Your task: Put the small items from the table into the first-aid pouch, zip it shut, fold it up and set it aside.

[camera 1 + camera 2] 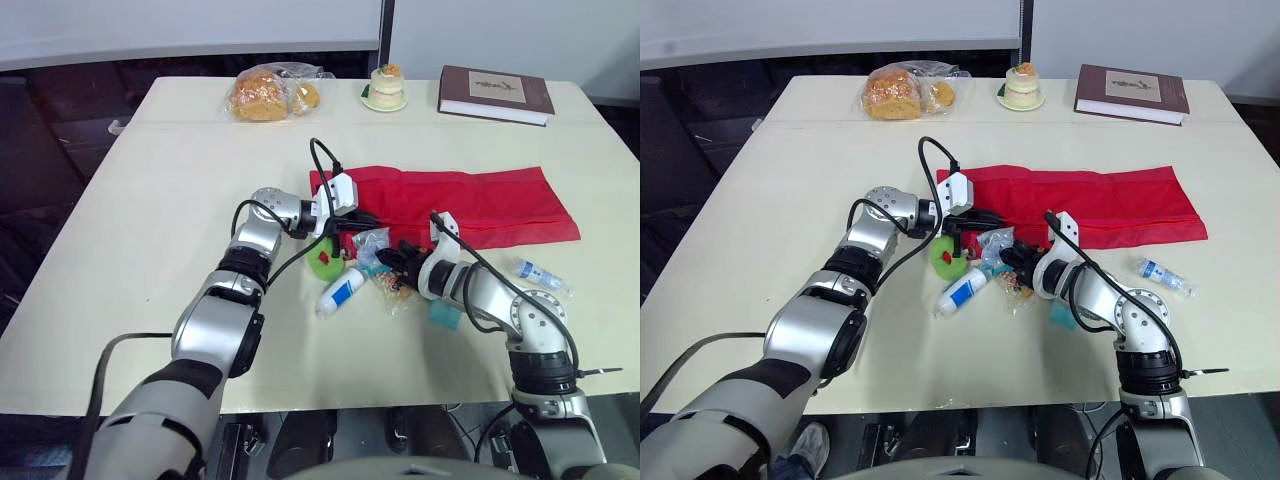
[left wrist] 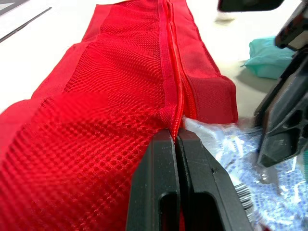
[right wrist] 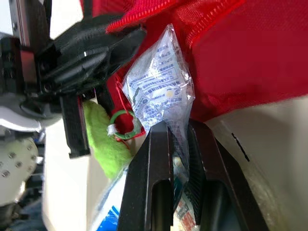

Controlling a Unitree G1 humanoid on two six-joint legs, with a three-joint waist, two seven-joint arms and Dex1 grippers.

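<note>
The red mesh first-aid pouch (image 1: pixel 450 205) lies spread flat across the table's middle. My left gripper (image 2: pixel 175 137) is shut on the pouch's near left edge, right at the zipper seam (image 2: pixel 171 72). My right gripper (image 3: pixel 178 127) is shut on a clear packet with blue print (image 3: pixel 159 82), held against the pouch's opening. A green item (image 1: pixel 323 263), a white tube with a blue label (image 1: pixel 340 293) and a teal packet (image 1: pixel 445 315) lie around the two grippers. A small vial (image 1: pixel 535 272) lies apart to the right.
At the table's far side are a bag of bread (image 1: pixel 268 92), a small cake on a plate (image 1: pixel 385 88) and a brown book (image 1: pixel 495 93). The left edge of the table (image 1: pixel 150 220) is bare.
</note>
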